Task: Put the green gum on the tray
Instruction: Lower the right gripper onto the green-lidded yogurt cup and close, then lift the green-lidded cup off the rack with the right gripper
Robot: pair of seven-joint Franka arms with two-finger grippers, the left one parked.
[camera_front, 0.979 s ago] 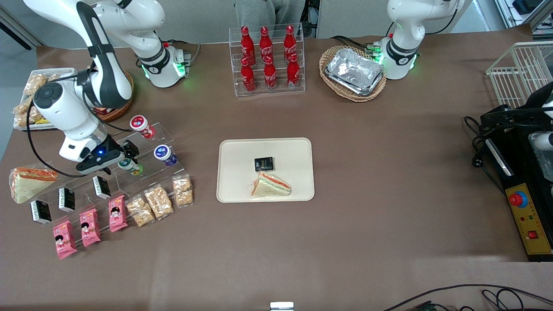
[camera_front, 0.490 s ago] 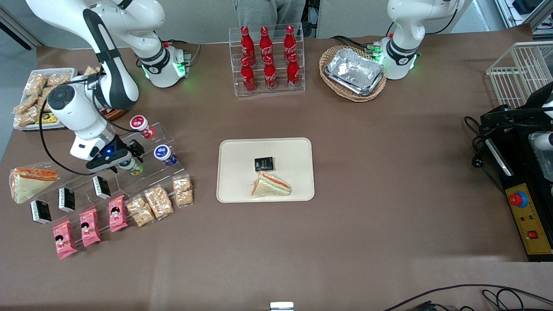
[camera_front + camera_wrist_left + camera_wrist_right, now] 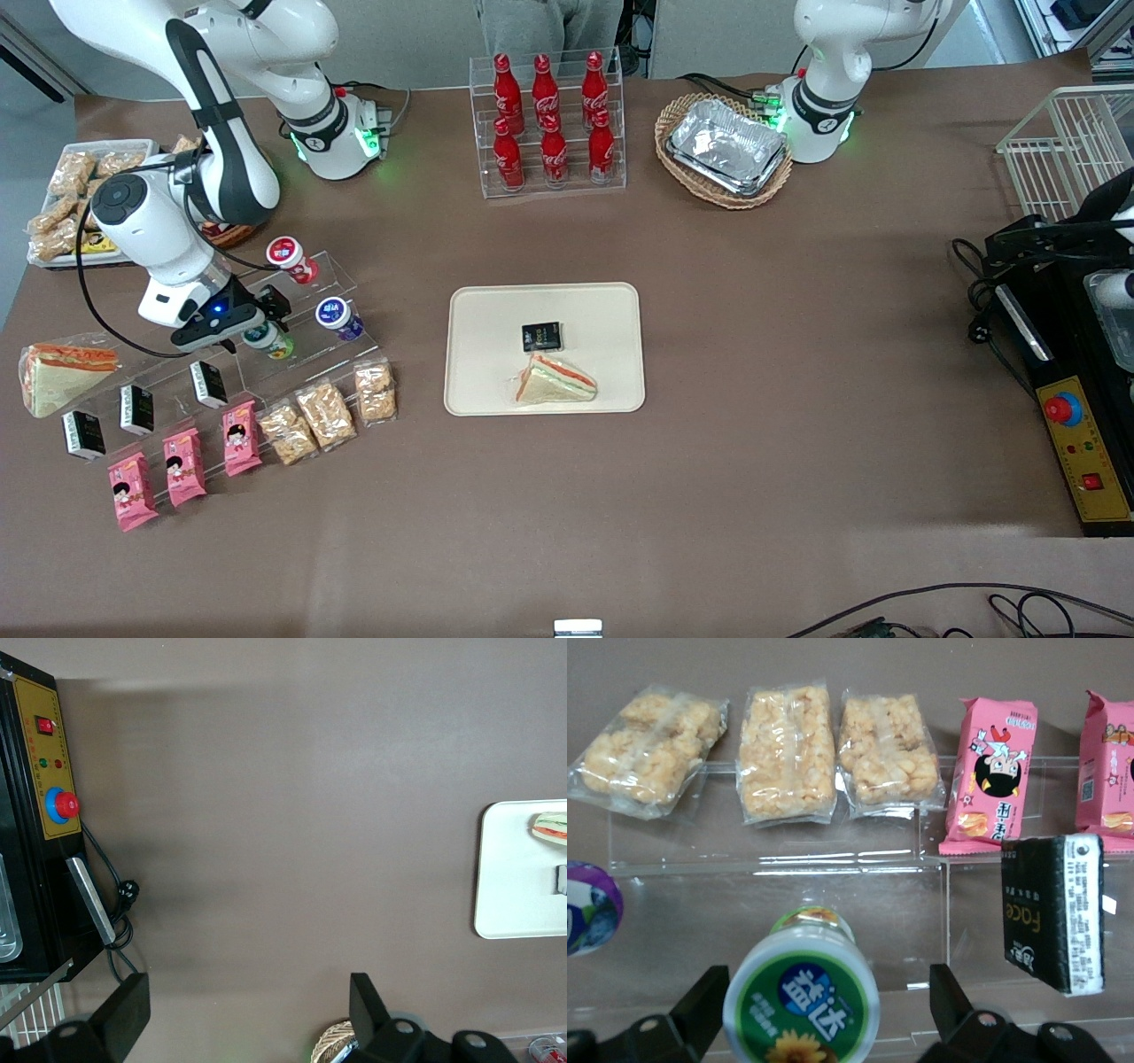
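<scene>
A sandwich (image 3: 556,380) and a small black packet (image 3: 541,336) lie close together. Six red cola bottles (image 3: 549,121) stand in a clear rack farther from the front camera. Foil trays (image 3: 728,146) sit in a wicker basket (image 3: 671,120).

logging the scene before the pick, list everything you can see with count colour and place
green gum: 1, green-white lid, on clear stand, between gripper's fingers
purple gum: 1, on stand beside green gum
red gum: 1, red-white lid, on stand's upper step
tray: 1, cream, table centre
sandwich: 1, on tray, nearer the front camera than the black pack
black pack: 1, on tray
wrapped sandwich: 1, toward working arm's end
black boxes: 3, on stand
pink packs: 3, stand's front row
rice snacks: 3, beige, beside pink packs
cola bottles: 6, red, clear rack
foil trays: silver stack, in wicker basket
control box: 1, yellow-black, toward parked arm's end
gripper: 1, black, jaws open around green gum
</scene>
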